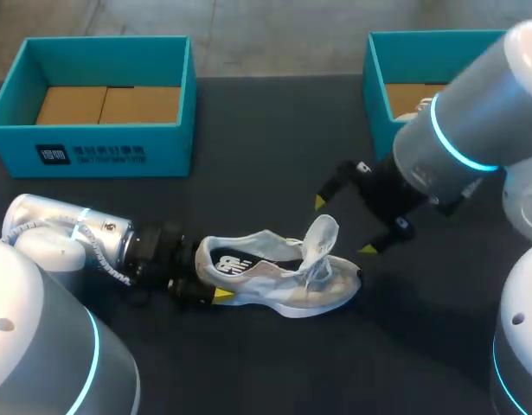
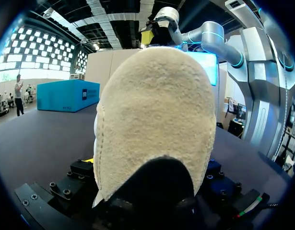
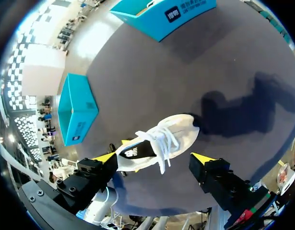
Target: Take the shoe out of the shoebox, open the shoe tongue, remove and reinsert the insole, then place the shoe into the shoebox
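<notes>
A white sneaker (image 1: 278, 278) sits upright in the middle of the dark table, its tongue (image 1: 323, 235) lifted up. My left gripper (image 1: 212, 277) grips the heel from both sides, one yellow tip showing at the sole side. In the left wrist view the shoe's heel (image 2: 157, 115) fills the space between the fingers. My right gripper (image 1: 343, 226) hovers open just above the tongue and toe, touching nothing. In the right wrist view the shoe (image 3: 157, 146) lies below the wide-spread fingers of the right gripper (image 3: 154, 158).
One open teal shoebox (image 1: 110, 151) stands at the back left, a second teal shoebox (image 1: 378, 78) at the back right, partly behind my right arm. Both boxes show in the right wrist view, one (image 3: 75, 110) past the heel, the other (image 3: 171, 14) farther off.
</notes>
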`<action>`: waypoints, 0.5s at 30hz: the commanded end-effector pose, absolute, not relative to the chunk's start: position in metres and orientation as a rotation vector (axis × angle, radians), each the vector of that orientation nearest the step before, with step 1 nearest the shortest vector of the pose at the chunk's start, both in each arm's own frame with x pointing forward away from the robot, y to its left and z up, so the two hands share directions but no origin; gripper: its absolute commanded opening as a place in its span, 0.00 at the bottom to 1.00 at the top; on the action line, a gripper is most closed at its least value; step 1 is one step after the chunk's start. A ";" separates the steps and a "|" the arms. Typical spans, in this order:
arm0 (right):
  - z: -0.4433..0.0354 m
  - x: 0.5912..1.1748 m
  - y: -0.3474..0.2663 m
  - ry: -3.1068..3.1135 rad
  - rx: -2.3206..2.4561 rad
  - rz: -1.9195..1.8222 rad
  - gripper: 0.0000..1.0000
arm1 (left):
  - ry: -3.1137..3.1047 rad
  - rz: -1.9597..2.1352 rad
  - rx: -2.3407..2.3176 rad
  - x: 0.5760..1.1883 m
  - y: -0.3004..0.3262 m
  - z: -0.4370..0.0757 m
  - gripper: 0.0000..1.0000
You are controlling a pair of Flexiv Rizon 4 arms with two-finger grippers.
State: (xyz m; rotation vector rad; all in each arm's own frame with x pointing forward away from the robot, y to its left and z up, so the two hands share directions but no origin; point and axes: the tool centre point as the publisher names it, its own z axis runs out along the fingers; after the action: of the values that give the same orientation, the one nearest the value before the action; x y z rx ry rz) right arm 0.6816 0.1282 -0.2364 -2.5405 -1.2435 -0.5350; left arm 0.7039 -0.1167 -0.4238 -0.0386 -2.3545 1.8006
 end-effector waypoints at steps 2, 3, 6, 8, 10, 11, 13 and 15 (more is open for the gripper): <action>-0.222 0.691 0.152 -1.370 -2.802 -0.360 0.73 | -2.355 1.797 -0.041 0.706 -0.117 -0.426 0.00; -0.221 0.693 0.154 -1.403 -2.791 -0.335 0.62 | -2.355 1.797 -0.041 0.706 -0.117 -0.426 0.00; -0.215 0.701 0.166 -1.540 -2.730 -0.245 0.45 | -2.355 1.797 -0.041 0.706 -0.117 -0.426 0.00; -0.211 0.705 0.173 -1.623 -2.696 -0.204 0.28 | -2.355 1.797 -0.041 0.706 -0.117 -0.426 0.00; -0.207 0.708 0.179 -1.692 -2.673 -0.159 0.06 | -2.355 1.797 -0.041 0.706 -0.117 -0.426 0.00; -0.206 0.709 0.181 -1.719 -2.659 -0.147 0.00 | -2.355 1.797 -0.041 0.706 -0.117 -0.426 0.00; -0.202 0.711 0.188 -1.804 -2.621 -0.107 0.00 | -2.355 1.797 -0.041 0.706 -0.117 -0.426 0.00; -0.200 0.713 0.191 -1.843 -2.600 -0.061 0.00 | -2.355 1.797 -0.041 0.706 -0.117 -0.426 0.00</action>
State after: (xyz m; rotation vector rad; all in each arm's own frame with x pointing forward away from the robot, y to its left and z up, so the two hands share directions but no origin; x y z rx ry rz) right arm 0.6974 0.1735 -0.2017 -2.4320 -1.7136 -0.5386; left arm 0.7039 -0.1167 -0.4238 -0.0388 -2.3544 1.8007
